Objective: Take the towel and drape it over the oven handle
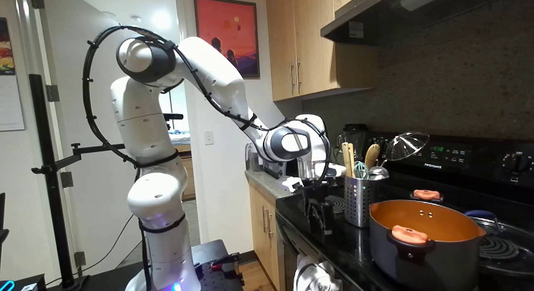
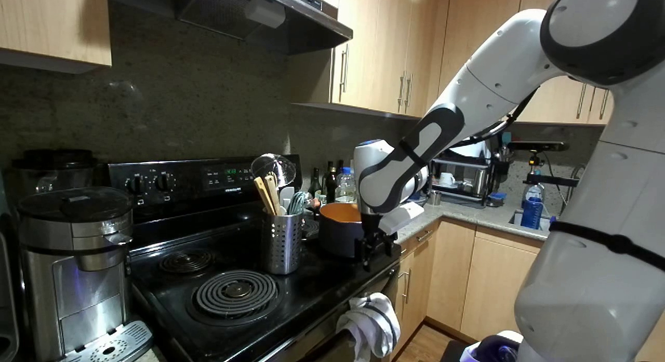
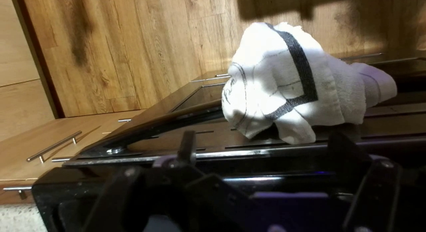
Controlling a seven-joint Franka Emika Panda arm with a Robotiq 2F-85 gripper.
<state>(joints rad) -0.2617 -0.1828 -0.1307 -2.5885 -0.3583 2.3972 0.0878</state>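
Observation:
The white towel with a dark stripe hangs bunched over the oven handle; it shows in both exterior views and in the wrist view. The black oven handle runs out to the left of the towel in the wrist view; the towel covers part of it. My gripper is open, its fingers wide apart with nothing between them. In both exterior views the gripper points down above the front edge of the stove, higher than the towel and apart from it.
A large pot with an orange inside and a steel utensil holder stand on the stovetop near the gripper. A coffee machine stands beside the stove. The range hood hangs above. Wooden floor lies below the oven.

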